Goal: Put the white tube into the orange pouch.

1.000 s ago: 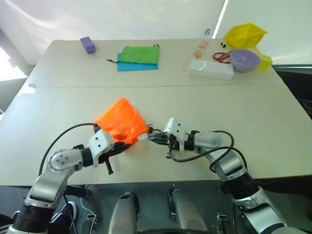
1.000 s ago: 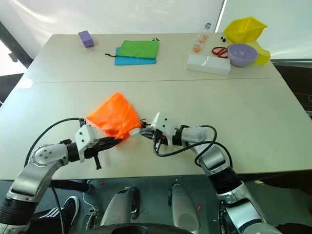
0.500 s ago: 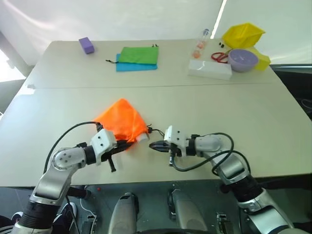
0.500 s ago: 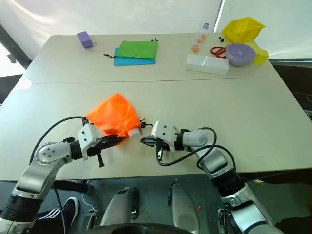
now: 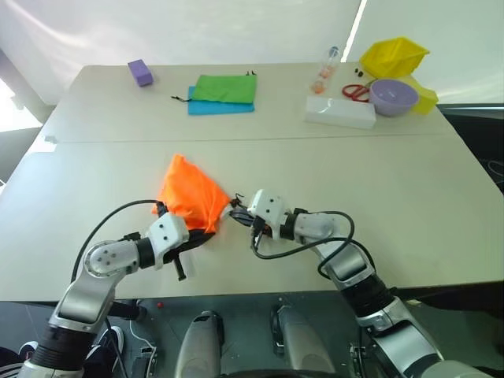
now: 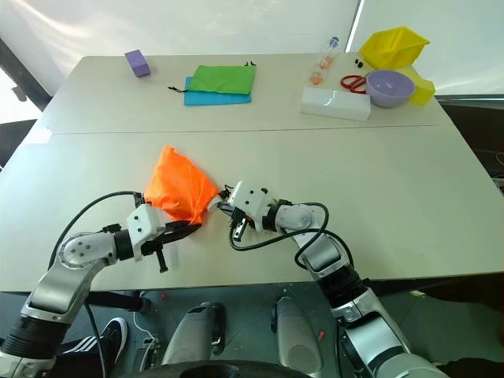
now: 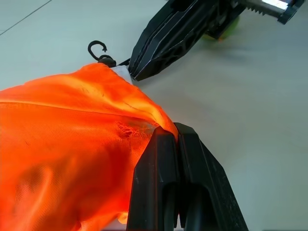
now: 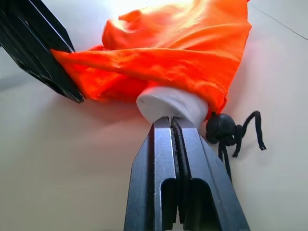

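Observation:
The orange pouch lies bunched on the near half of the table. My left gripper is shut on the edge of its fabric; it also shows in the head view. The white tube's round cap pokes out of the pouch mouth, and the rest of the tube is hidden inside. My right gripper is shut, its tips against the cap, and comes in from the right. A black cord with a bead trails beside the mouth.
Along the far edge sit a purple block, a green pouch on a blue one, a white box, a clear bottle, red scissors, a lavender bowl and a yellow bin.
My right gripper, drawn back from the pouch half a second ago, has pushed left again onto the cap. The pouch has bunched up narrower. The left gripper keeps its hold.

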